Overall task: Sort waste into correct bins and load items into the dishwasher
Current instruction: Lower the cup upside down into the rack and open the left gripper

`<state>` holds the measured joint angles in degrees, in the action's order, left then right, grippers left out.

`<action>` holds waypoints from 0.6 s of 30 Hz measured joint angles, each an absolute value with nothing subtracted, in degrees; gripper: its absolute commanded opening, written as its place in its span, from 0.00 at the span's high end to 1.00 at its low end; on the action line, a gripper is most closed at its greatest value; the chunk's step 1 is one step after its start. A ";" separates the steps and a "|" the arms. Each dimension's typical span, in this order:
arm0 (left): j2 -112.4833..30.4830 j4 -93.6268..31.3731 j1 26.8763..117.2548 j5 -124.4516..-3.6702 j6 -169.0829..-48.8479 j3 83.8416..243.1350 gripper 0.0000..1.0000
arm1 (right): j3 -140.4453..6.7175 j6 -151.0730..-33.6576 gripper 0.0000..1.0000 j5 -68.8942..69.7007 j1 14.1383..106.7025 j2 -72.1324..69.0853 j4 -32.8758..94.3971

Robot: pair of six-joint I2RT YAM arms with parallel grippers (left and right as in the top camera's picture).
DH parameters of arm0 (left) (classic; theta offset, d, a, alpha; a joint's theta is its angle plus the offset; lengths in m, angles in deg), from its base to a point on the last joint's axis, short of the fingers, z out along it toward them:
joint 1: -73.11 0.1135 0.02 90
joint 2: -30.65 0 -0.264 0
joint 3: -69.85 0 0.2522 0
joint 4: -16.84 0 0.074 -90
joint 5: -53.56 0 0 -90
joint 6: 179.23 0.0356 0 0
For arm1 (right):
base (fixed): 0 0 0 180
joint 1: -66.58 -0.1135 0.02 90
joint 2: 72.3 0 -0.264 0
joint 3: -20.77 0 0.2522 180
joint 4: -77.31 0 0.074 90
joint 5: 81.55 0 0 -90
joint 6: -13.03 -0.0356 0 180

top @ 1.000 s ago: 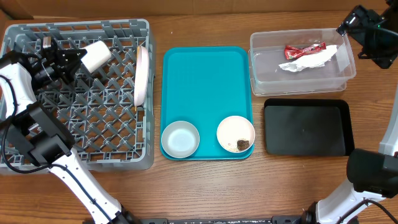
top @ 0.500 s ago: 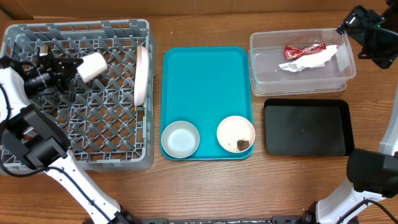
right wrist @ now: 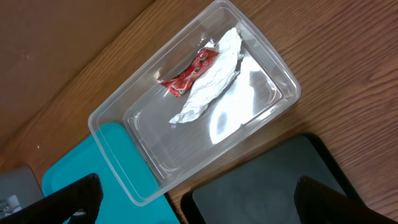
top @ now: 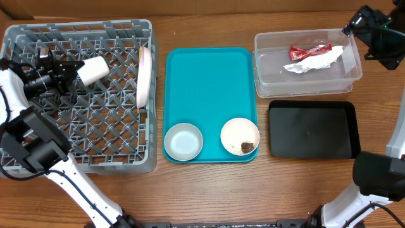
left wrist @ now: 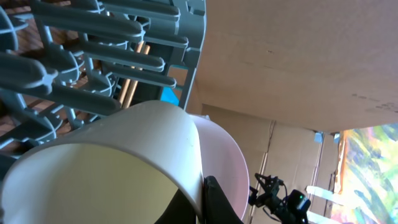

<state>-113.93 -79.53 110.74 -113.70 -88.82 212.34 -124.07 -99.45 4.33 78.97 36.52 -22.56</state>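
Note:
My left gripper point(top: 68, 68) is shut on the rim of the small white cup point(top: 93, 69), holding it on its side over the grey dish rack point(top: 76, 158). In the left wrist view the cup point(left wrist: 106, 168) fills the lower left, with one finger inside and one outside the rim. The round white plate point(top: 144, 77) stands on edge at the rack's right wall. Two chopsticks point(left wrist: 132, 87) show through the lattice. The red wrapper point(right wrist: 186, 76) and white napkin point(right wrist: 208, 87) lie in the clear tub point(top: 266, 82). My right gripper point(right wrist: 205, 199) hangs open above the tub and the black tray point(top: 310, 130).
A teal tray point(top: 209, 82) lies in the middle. On its near end sit a pale grey bowl point(top: 183, 140) and a small white bowl point(top: 240, 136) with a brown food chunk point(top: 247, 147). Cardboard walls stand behind the table.
The left gripper has carried the cup a little left and lower over the rack. The right arm has not moved.

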 measured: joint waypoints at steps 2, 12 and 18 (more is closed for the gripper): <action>-113.93 -79.31 110.61 -113.70 -88.82 212.34 0.96 | -124.07 -99.45 0.00 4.33 78.97 36.52 -22.60; -113.93 -78.96 110.54 -113.79 -88.82 212.03 0.96 | -124.07 -99.47 0.00 4.35 78.97 36.52 -22.58; -112.99 -76.14 110.35 -115.49 -88.85 208.56 0.96 | -124.07 -99.47 0.00 4.33 78.97 36.52 -22.60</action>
<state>-112.99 -76.14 110.35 -115.49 -88.85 208.56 -124.07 -99.47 4.33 78.97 36.52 -22.60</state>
